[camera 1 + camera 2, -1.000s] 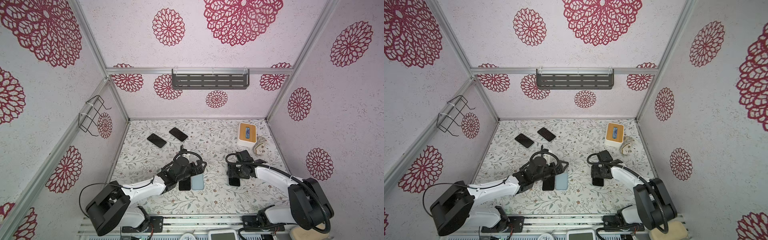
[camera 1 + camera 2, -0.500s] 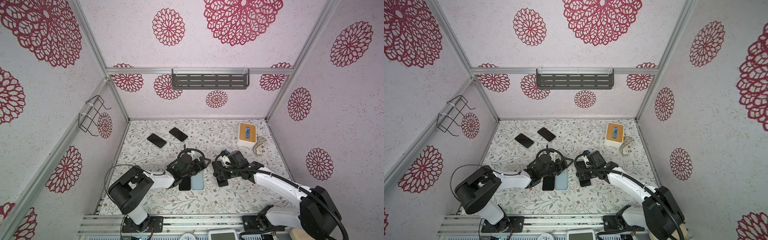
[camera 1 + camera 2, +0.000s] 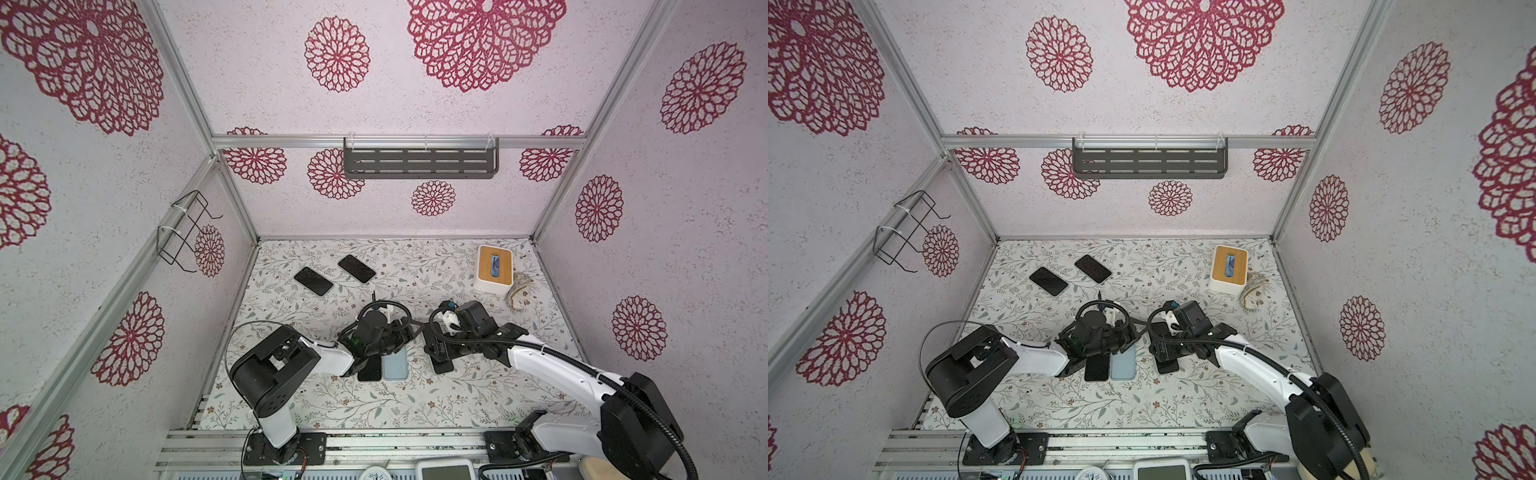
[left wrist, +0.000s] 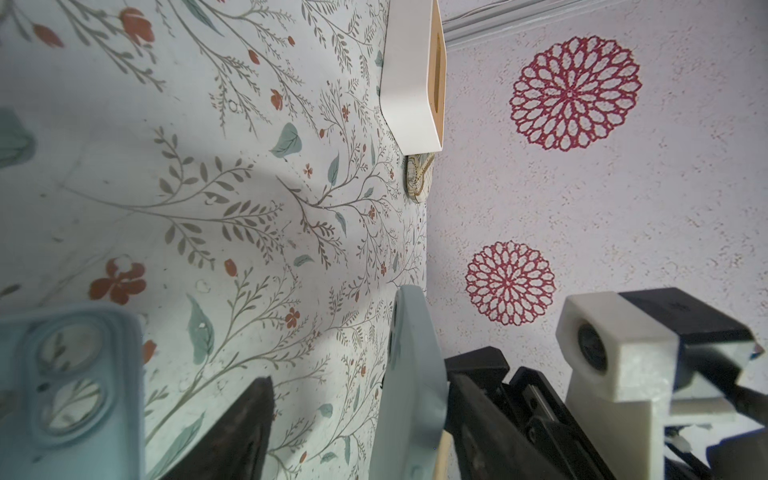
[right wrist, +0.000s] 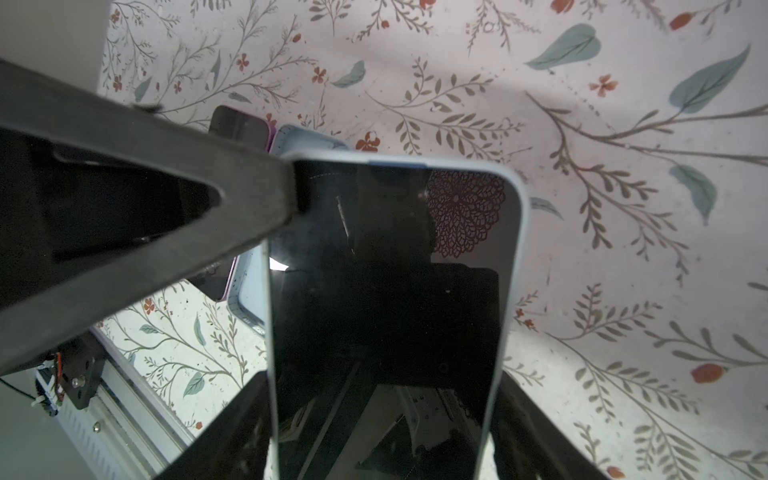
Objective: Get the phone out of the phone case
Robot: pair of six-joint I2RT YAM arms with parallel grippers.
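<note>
Over the floral table (image 5: 623, 166), phone (image 5: 386, 291) (cased) sits between right fingers (image 5: 224, 436).

We hold both arms low, meeting over the table's (image 3: 457, 399) middle.
Our right gripper (image 5: 382, 374) clamps the phone case (image 4: 411, 374) across its width; our left gripper (image 3: 409, 332) stands jaws apart, one finger (image 5: 174, 195) touching the case's corner.

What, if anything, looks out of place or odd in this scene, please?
Nothing looks spilled or damaged. One oddity: the cased phone is held above the table, clamped in the right end effector, with a left end effector finger at its corner. An empty case lies beside a second phone.
</note>
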